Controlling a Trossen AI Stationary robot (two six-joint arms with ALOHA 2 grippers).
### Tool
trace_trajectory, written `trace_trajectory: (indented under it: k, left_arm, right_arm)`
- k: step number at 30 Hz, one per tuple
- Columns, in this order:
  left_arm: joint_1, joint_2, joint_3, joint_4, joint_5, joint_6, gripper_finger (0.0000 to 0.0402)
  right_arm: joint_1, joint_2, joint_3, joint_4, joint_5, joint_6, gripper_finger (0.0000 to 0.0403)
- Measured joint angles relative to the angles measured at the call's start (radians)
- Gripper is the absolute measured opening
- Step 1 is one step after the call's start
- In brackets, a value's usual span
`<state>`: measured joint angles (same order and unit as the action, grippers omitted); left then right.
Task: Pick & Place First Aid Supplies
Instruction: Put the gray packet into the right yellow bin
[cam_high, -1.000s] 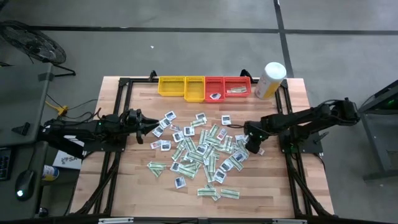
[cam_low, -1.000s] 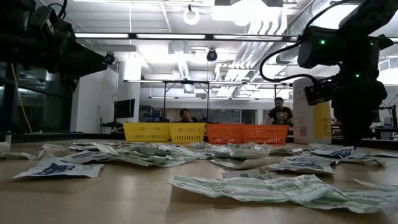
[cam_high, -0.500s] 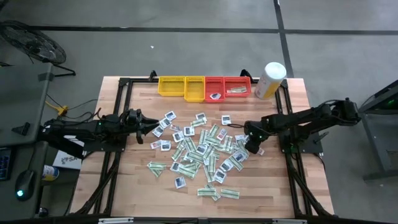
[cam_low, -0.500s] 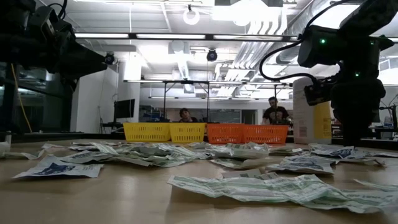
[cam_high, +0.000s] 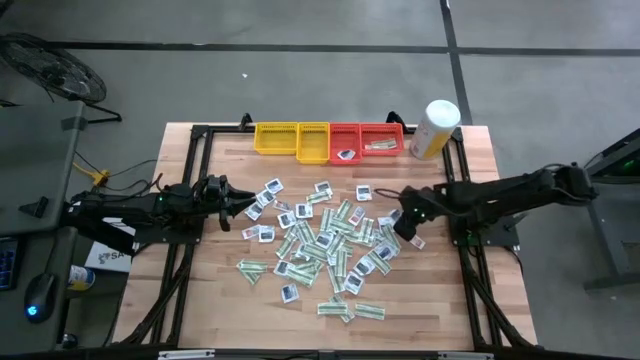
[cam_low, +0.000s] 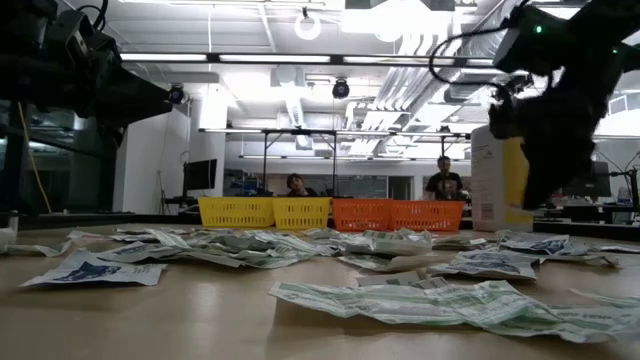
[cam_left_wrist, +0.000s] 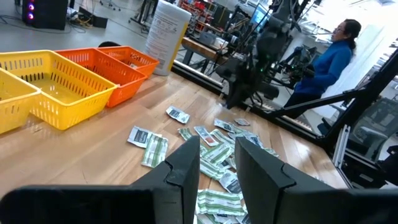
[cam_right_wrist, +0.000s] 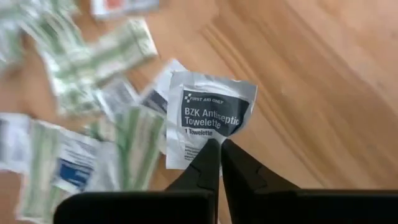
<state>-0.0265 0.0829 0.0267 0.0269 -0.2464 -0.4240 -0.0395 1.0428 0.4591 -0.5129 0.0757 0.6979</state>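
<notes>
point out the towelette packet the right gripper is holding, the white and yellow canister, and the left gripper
towelette packet (cam_right_wrist: 211, 118), right wrist view, printed face
canister (cam_high: 436, 130), high view, side wall
left gripper (cam_left_wrist: 217, 163), left wrist view, between its fingertips

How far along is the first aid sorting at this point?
Early. Done: a few packets lie in the red trays; the yellow trays look empty. In hand: the right gripper is shut on an antiseptic towelette packet, lifted off the table. Left: dozens of packets on the table; the left gripper waits.
</notes>
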Motion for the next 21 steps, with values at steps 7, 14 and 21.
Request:
trace_trajectory:
  k: [7, 14, 21]
  left_arm:
    - [0.0, 0.0, 0.0, 0.0, 0.001, 0.0, 0.0101]
    - [0.0, 0.0, 0.0, 0.0, 0.002, 0.0, 0.0101]
    - [0.0, 0.0, 0.0, 0.0, 0.002, 0.0, 0.0101]
  right_arm:
    - [-0.001, -0.026, 0.002, 0.167, 0.023, -0.041, 0.0001]
    - [-0.047, -0.013, 0.064, 0.25, 0.013, -0.236, 0.0001]
    - [-0.151, 0.084, 0.239, 0.175, -0.05, -0.527, 0.0001]
